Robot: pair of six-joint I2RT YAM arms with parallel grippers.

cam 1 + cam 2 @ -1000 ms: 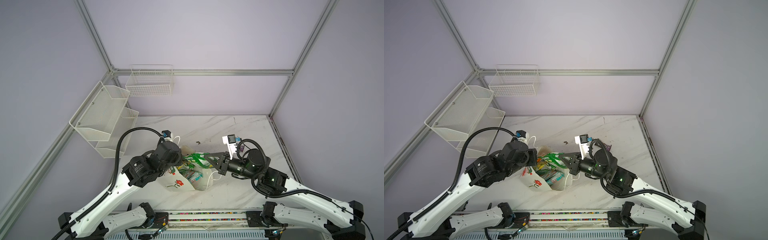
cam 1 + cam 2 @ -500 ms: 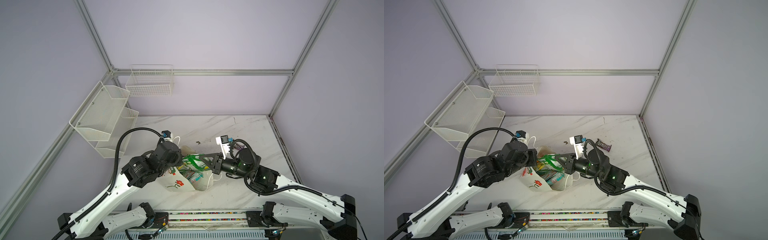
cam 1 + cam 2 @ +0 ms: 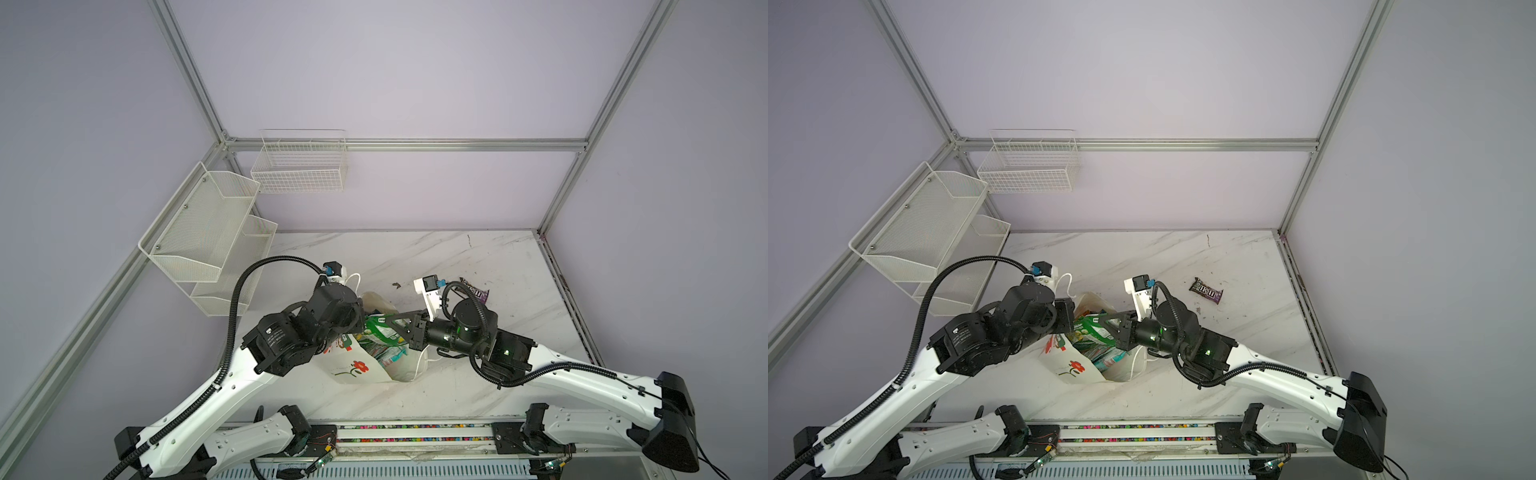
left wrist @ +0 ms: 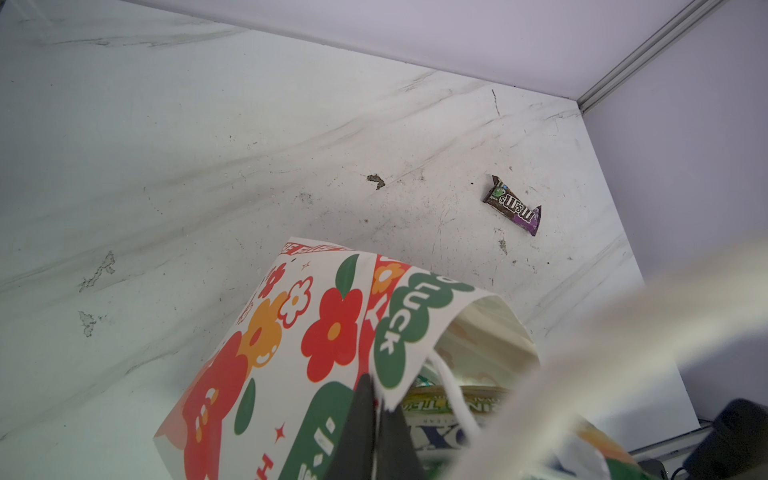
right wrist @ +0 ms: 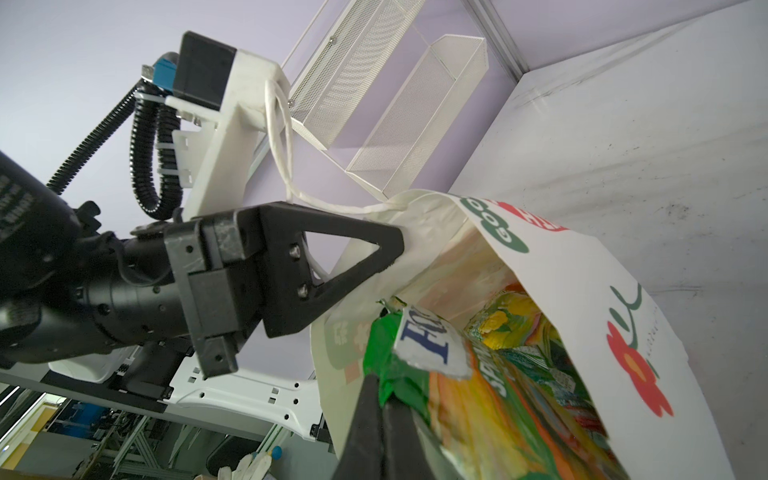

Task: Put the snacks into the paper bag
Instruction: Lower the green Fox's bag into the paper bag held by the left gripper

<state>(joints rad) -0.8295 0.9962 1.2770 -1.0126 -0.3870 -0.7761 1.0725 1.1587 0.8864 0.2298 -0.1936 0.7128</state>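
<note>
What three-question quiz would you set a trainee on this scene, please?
1. True or false: the M&M's packet lies on the table, outside the bag.
2. What does the left hand pinch? A the bag's rim; B a basket; C the M&M's packet.
3. Fill in: the right hand is shut on the green packet at the bag's ___.
Key: 1 true; 2 A; 3 mouth.

Pale lilac walls (image 3: 415, 62) close in three sides, edged by aluminium rails (image 3: 457, 144). A white wire basket (image 3: 299, 166) hangs on the back wall, a two-tier mesh shelf (image 3: 199, 232) on the left one. The desk (image 3: 478, 257) is white, marble-veined, scuffed with dark marks.
</note>
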